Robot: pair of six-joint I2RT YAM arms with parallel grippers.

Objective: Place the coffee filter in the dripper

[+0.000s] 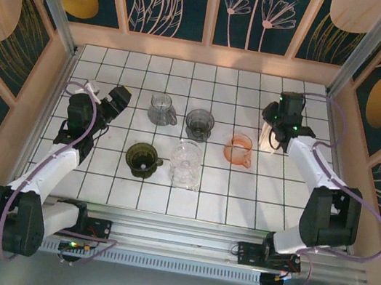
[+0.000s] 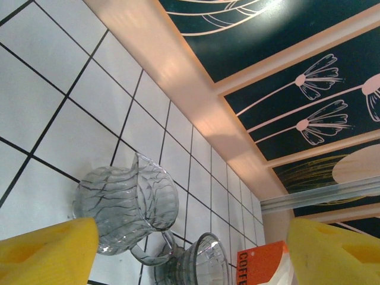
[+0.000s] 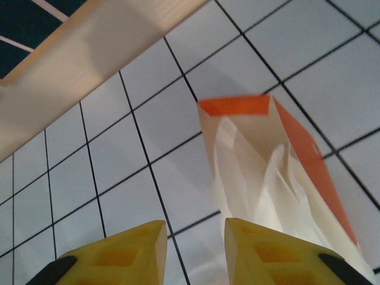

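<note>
Waiting near the front of the counter (image 1: 240, 195), an olive dripper (image 1: 143, 158) and a clear glass vessel (image 1: 185, 162) sit side by side. Farther back, the left pincer (image 1: 120, 96) gapes wide, holding nothing. Farthest, the right pincer (image 3: 195, 246), jaws narrowly apart and empty, hangs at the mouth of the orange pack (image 3: 309, 160) holding the coffee filters (image 3: 255, 172); closing there likely misses the paper or topples the pack.

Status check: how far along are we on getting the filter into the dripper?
Done: nothing yet; the filters sit in their orange pack and the olive dripper looks empty. In hand: the right pincer is at the pack's mouth, jaws slightly apart, gripping nothing. Left: pinch one filter out, carry it to a dripper, seat it.
</note>
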